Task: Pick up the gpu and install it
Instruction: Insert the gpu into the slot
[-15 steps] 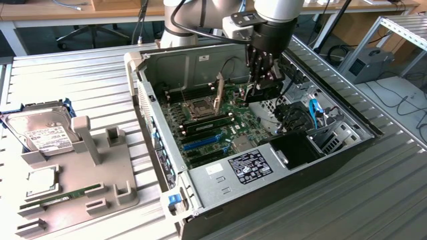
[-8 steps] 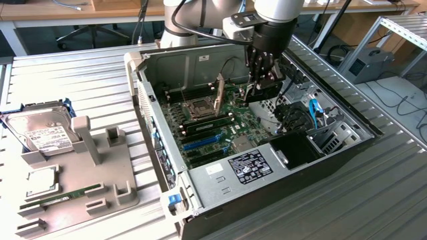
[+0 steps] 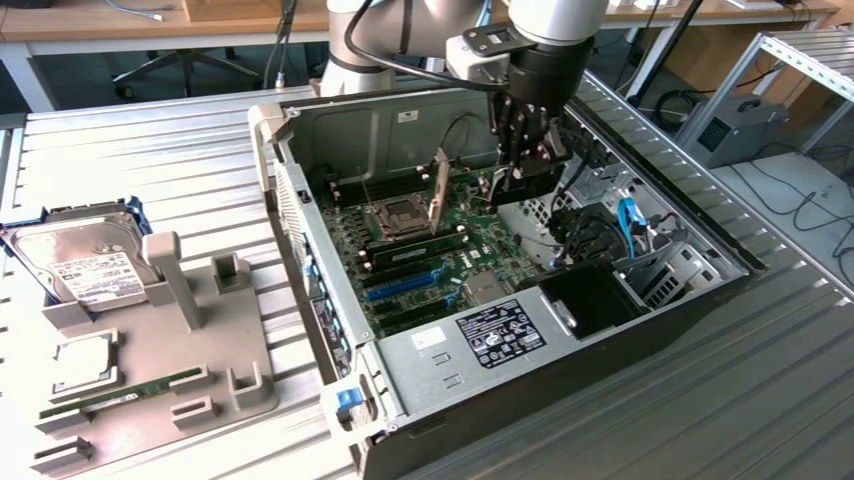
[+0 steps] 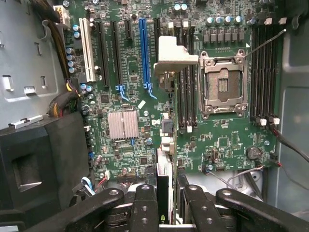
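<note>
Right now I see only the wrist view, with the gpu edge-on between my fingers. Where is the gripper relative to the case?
Observer: The gripper, shut on the gpu, hangs over the open case, toward its far wall.
Operator: What lies outside the case?
Observer: A green RAM stick lies in a grey holder, to the exterior view's left of the case.
Operator: Anything else there?
Observer: A hard drive lies at the holder's far end.
</note>
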`<action>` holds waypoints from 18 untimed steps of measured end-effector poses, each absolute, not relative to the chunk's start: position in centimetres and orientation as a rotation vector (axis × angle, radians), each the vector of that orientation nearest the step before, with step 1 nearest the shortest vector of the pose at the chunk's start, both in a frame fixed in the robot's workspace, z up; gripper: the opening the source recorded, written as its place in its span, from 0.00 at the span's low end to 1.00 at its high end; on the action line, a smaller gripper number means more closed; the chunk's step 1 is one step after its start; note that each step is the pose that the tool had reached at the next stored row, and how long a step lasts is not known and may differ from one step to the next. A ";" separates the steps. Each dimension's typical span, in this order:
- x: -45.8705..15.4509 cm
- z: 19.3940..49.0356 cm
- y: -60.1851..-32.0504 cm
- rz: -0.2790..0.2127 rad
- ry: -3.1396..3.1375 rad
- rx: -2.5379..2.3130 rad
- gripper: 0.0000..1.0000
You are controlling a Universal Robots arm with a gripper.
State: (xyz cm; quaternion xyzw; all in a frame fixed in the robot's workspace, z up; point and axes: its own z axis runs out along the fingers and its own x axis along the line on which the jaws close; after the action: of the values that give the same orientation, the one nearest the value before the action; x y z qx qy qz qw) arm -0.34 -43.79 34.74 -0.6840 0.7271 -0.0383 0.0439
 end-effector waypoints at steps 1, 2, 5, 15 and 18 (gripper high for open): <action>-0.3 34.7 -43.8 -0.117 2.219 -2.095 0.26; -0.3 34.7 -43.8 -0.117 2.215 -2.099 0.26; -0.3 34.7 -43.8 -0.116 2.202 -2.112 0.26; -0.3 34.7 -43.8 -0.113 2.158 -2.155 0.26; -0.3 34.7 -43.8 -0.112 2.144 -2.168 0.26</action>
State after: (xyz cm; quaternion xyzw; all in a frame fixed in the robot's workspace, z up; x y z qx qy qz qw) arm -0.33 -43.79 34.71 -0.7099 0.7019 -0.0368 0.0452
